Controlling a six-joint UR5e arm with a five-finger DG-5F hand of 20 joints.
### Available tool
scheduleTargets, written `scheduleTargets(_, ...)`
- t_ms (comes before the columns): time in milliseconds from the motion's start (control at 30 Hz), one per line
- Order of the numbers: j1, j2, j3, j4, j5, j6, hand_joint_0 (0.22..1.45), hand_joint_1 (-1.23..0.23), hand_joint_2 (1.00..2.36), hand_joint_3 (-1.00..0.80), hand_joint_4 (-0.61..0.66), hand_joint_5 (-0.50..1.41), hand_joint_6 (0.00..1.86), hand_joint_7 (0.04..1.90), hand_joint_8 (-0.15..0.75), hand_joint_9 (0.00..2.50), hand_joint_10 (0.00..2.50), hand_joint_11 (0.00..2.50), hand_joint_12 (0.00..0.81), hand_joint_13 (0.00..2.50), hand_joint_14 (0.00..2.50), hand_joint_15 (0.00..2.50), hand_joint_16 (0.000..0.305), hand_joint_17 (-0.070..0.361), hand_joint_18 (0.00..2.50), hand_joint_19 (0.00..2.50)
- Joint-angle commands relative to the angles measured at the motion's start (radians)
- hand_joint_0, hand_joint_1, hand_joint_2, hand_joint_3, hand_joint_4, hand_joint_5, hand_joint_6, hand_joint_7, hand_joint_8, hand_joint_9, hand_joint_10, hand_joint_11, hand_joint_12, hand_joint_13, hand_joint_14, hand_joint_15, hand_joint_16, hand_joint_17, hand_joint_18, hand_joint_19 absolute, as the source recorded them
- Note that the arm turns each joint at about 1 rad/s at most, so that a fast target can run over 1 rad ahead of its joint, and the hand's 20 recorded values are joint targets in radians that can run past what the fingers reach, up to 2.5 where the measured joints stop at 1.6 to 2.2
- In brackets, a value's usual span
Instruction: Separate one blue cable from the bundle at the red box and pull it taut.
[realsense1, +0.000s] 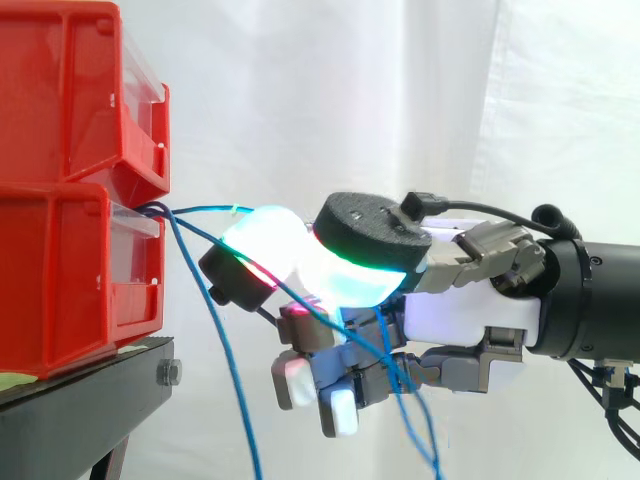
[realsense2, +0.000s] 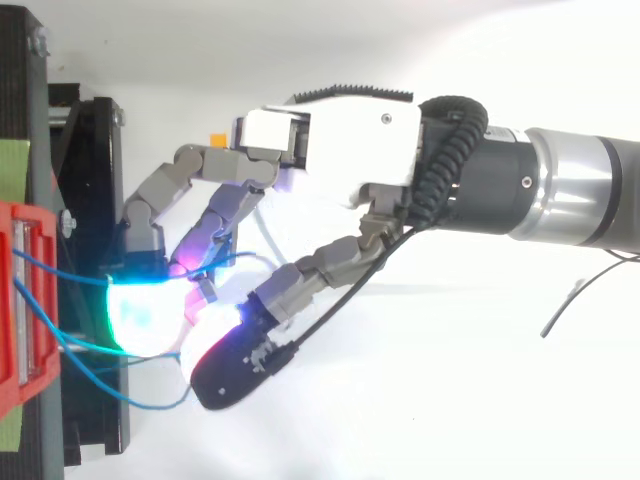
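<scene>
Several thin blue cables leave the front of the lower red box (realsense1: 60, 280) (realsense2: 14, 300) at the left. One blue cable (realsense1: 205, 210) (realsense2: 60, 273) runs almost straight and level from the box to my hand (realsense1: 460, 315) (realsense2: 350, 140). The hand reaches in from the right, and its glowing cyan and white fingertips (realsense1: 262, 238) (realsense2: 140, 312) are pinched together on this cable just in front of the box. The other blue cables (realsense1: 228, 360) (realsense2: 150, 404) hang slack below; one crosses in front of the curled lower fingers.
A second red bin (realsense1: 70, 90) is stacked on the lower one. Both rest on a black stand (realsense1: 80, 400) (realsense2: 95, 160), whose edge lies to the left of the fingertips. A white curtain hangs behind.
</scene>
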Motion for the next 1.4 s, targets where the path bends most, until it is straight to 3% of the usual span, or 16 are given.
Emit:
scheduleTargets(0,0.005,0.000,0.009,-0.021,-0.001,0.014,0.70,-1.00,1.00,-0.50,0.02,-0.22,0.96,0.77,0.226,0.95,0.02,1.16,0.339,0.86,0.03,0.71,0.054,0.121,0.84,0.72)
scheduleTargets(133,0.006,0.000,0.009,-0.021,-0.002,0.015,0.65,-1.05,1.00,-0.50,0.03,-0.23,0.96,0.78,0.222,0.92,0.02,1.13,0.345,0.83,0.03,0.69,0.053,0.120,0.80,0.70)
scheduleTargets(300,0.006,-0.001,0.009,-0.021,-0.002,0.015,0.70,-0.98,1.00,-0.50,0.04,-0.23,0.95,0.75,0.225,0.91,0.02,1.13,0.345,0.80,0.03,0.68,0.052,0.117,0.79,0.68)
scheduleTargets(433,0.006,0.000,0.009,-0.021,-0.002,0.015,0.55,-0.80,1.00,-0.50,0.05,-0.21,0.91,0.74,0.248,0.96,0.02,1.15,0.358,0.77,0.02,0.67,0.052,0.118,0.70,0.72)
scheduleTargets(500,0.006,-0.001,0.009,-0.021,-0.002,0.015,0.54,-0.73,1.00,-0.50,0.06,-0.20,0.90,0.73,0.255,0.98,0.02,1.14,0.361,0.77,0.03,0.67,0.052,0.118,0.70,0.72)
scheduleTargets(600,0.008,-0.001,0.009,-0.021,-0.002,0.015,0.53,-0.51,1.00,-0.50,0.04,-0.18,0.87,0.75,0.259,1.04,0.02,1.13,0.367,0.82,0.03,0.66,0.052,0.118,0.70,0.74)
scheduleTargets(800,0.008,-0.001,0.009,-0.021,-0.002,0.015,0.52,-0.47,1.00,-0.50,0.06,-0.20,0.86,0.74,0.257,1.12,0.02,1.28,0.384,0.90,0.03,0.74,0.055,0.123,0.71,0.74)
scheduleTargets(967,0.008,-0.001,0.009,-0.021,-0.002,0.014,0.50,-0.51,1.00,-0.50,0.10,-0.22,0.86,0.71,0.249,1.11,0.00,1.57,0.389,1.06,0.03,1.07,0.056,0.126,0.75,0.76)
scheduleTargets(1200,0.008,0.000,0.009,-0.021,-0.002,0.012,0.49,-0.51,1.00,-0.50,0.14,-0.23,0.86,0.69,0.265,0.94,0.44,1.42,0.368,1.25,0.00,1.53,0.054,0.122,0.82,0.82)
scheduleTargets(1267,0.008,-0.001,0.009,-0.021,-0.002,0.012,0.49,-0.52,1.00,-0.50,0.14,-0.23,0.86,0.69,0.265,0.90,0.60,1.37,0.355,1.18,0.44,1.45,0.054,0.122,0.89,0.92)
scheduleTargets(1300,0.008,-0.001,0.009,-0.021,-0.002,0.012,0.49,-0.52,1.00,-0.50,0.14,-0.23,0.86,0.69,0.265,0.90,0.60,1.37,0.355,1.18,0.44,1.45,0.054,0.122,0.89,0.92)
scheduleTargets(1367,0.009,-0.001,0.009,-0.022,-0.002,0.012,0.49,-0.53,1.00,-0.50,0.15,-0.24,0.86,0.69,0.270,0.86,0.79,1.32,0.356,1.06,1.14,1.26,0.053,0.119,0.96,1.06)
